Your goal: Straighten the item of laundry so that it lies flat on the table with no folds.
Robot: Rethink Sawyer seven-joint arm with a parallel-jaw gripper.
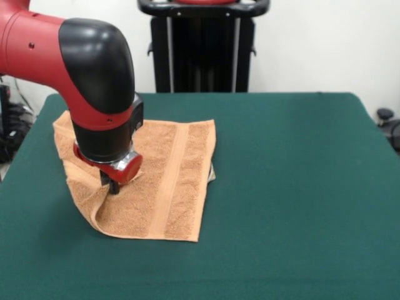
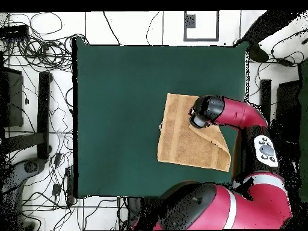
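Front view: the gripper (image 1: 114, 185) is down on the orange-tan terry towel (image 1: 164, 181) near its ridged left side, its tips closed, but whether they are pinching cloth cannot be told; the towel lies on the left half of the green table (image 1: 300, 187), right part flat with a woven band (image 1: 170, 184) showing, left edge doubled under. Judged risk: if the tips catch both layers, or only press, a pull could drag the whole towel or deepen the fold; no containers are present.
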